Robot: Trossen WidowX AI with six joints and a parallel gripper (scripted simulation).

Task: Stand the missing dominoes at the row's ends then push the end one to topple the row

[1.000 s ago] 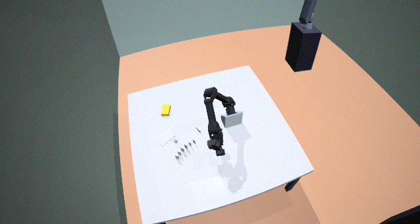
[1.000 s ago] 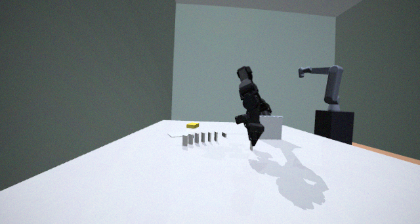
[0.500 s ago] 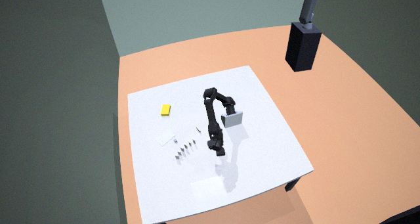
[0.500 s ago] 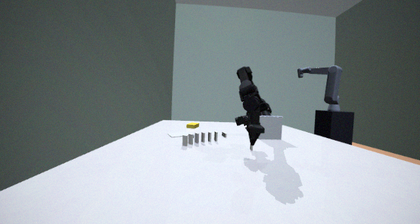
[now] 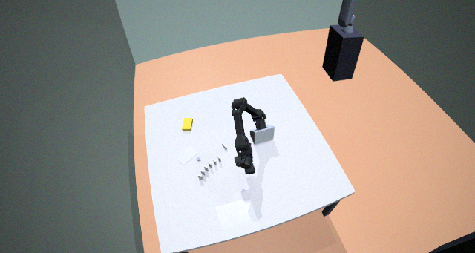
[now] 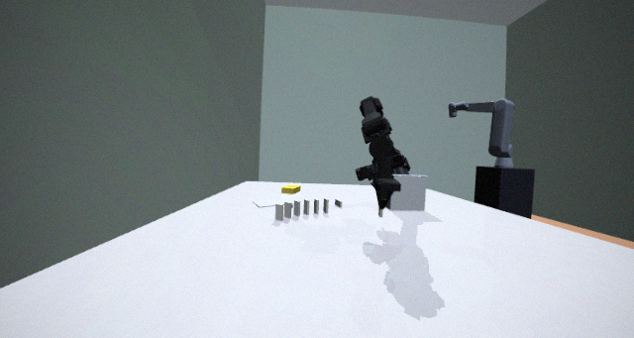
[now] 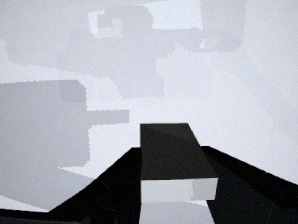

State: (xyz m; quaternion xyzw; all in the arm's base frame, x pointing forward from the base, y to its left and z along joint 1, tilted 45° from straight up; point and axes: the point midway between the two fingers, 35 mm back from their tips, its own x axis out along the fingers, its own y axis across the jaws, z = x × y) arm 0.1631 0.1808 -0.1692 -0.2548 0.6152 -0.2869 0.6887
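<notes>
White table (image 5: 297, 171) (image 6: 198, 279), pale green wall (image 5: 223, 23) (image 6: 386, 95) behind. My black fingers (image 6: 381, 205) are closed on a dark-faced, pale-edged domino (image 6: 380, 212) (image 7: 167, 150), gripped upright, presumably so it can be set down ready to stand. It is well apart from the row of six grey standing dominoes (image 5: 210, 165) (image 6: 306, 207), whose even gaps probably let each topple the next. Another grey domino (image 5: 224, 146) (image 6: 338, 203) waits near the row's far end.

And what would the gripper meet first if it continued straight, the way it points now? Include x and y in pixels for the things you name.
Probably the white table top (image 5: 297, 171) (image 6: 198, 279), just below the domino (image 6: 380, 212) (image 7: 172, 155) between its fingers; the remaining gap is unclear.
</notes>
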